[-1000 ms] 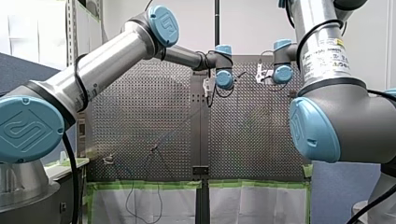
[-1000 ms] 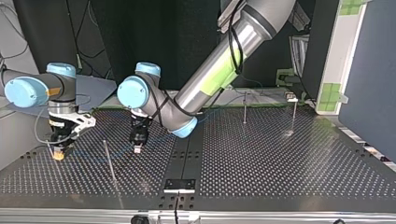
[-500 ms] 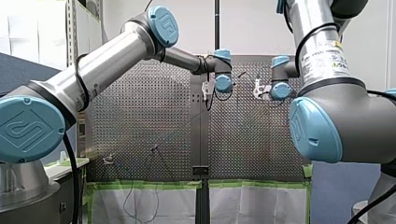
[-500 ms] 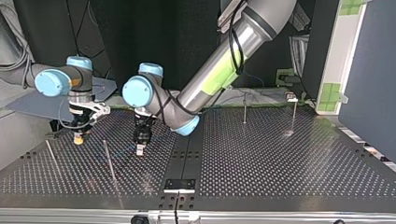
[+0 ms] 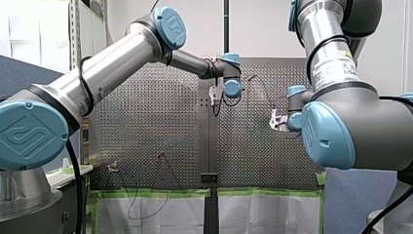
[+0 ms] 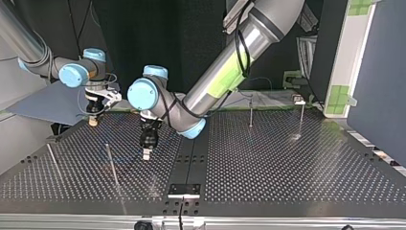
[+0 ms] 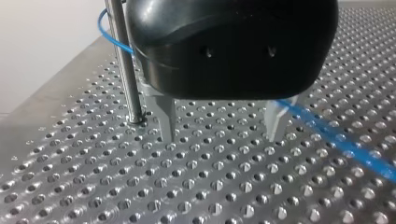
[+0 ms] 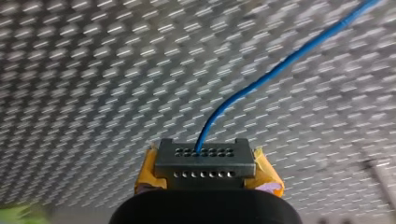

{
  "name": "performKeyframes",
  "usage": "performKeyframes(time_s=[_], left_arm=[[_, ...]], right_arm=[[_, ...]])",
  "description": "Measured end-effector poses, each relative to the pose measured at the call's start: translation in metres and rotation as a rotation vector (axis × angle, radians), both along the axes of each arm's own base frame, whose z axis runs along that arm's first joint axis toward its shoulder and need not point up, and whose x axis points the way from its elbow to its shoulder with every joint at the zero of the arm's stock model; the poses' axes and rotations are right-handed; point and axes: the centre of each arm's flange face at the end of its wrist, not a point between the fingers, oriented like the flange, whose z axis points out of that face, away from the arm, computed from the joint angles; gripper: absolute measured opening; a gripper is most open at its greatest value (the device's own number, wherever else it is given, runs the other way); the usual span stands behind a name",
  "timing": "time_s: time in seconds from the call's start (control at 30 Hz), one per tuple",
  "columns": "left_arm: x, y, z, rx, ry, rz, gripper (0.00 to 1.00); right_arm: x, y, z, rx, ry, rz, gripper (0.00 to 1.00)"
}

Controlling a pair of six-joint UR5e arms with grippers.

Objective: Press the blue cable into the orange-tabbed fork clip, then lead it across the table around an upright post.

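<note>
In the top view, at the left, our right gripper (image 6: 93, 122) hangs over the far edge of the perforated table (image 6: 287, 182). Its wrist view shows the yellow pads (image 8: 266, 175) pinched tight on the black connector of the blue cable (image 8: 261, 81), which runs off ahead over the holes. Further right, our left gripper (image 6: 147, 154) points down close to the table, metal fingers (image 7: 166, 116) spread apart with nothing between them. The cable passes just beside one finger, and an upright post (image 7: 125, 70) stands just beside the other.

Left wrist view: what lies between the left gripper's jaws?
Only bare perforated metal table, in the left wrist view; the blue cable passes outside one jaw of the left gripper, the upright metal post outside the other.
</note>
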Motion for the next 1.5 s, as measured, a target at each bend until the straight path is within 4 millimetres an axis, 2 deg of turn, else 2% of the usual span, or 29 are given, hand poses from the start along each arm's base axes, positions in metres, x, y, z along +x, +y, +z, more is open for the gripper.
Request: performKeyframes(time_s=[0.13, 0.23, 0.63, 0.83, 1.1, 1.3, 1.5], left_arm=[[0.0, 0.001, -0.001, 0.011, 0.001, 0.015, 1.0], [0.0, 0.002, -0.001, 0.015, 0.003, 0.024, 1.0], [-0.002, 0.002, -0.002, 0.019, 0.007, 0.029, 1.0], [-0.003, 0.002, -0.002, 0.02, 0.007, 0.03, 1.0], [-0.003, 0.001, -0.003, 0.021, 0.007, 0.029, 1.0], [-0.004, 0.001, -0.003, 0.026, 0.007, 0.037, 1.0], [-0.004, 0.002, -0.003, 0.039, 0.004, 0.054, 1.0]], right_arm=[[-0.008, 0.007, -0.037, 0.034, 0.005, -0.012, 0.0], [-0.011, 0.008, -0.055, 0.043, 0.003, -0.02, 0.0], [-0.034, 0.001, -0.118, 0.05, -0.035, -0.082, 0.0], [-0.041, -0.001, -0.14, 0.043, -0.041, -0.096, 0.0], [-0.05, -0.007, -0.154, 0.003, -0.064, -0.112, 0.0], [-0.058, -0.008, -0.181, -0.008, -0.073, -0.125, 0.0], [-0.071, -0.019, -0.203, -0.03, -0.075, -0.14, 0.0]])
